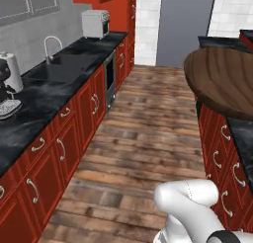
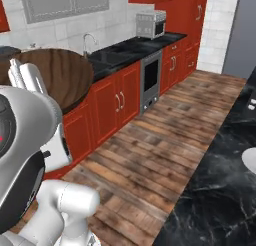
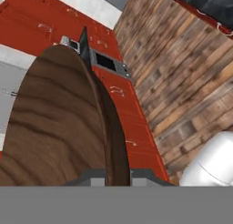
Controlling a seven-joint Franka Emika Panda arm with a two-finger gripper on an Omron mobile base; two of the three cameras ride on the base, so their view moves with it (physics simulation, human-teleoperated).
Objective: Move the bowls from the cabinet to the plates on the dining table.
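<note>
Bowl (image 1: 222, 79), the wide dark brown wood-grain one, hung in the air at the right of the left base view, above the plank floor (image 1: 148, 138). In the right base view it (image 2: 55, 75) sat at the left beside the white arm, before the red drawers (image 2: 115, 105). In the hand view the gripper (image 3: 117, 175) was clamped on its rim (image 3: 109, 123).

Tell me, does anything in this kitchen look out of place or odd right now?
Just one thing: the dark brown wooden bowl is up in the air over the floor, clamped by its rim in the shut gripper and held roughly level. The toaster oven and coffee machine sit upright on the counter; nothing looks spilled or damaged.
</note>
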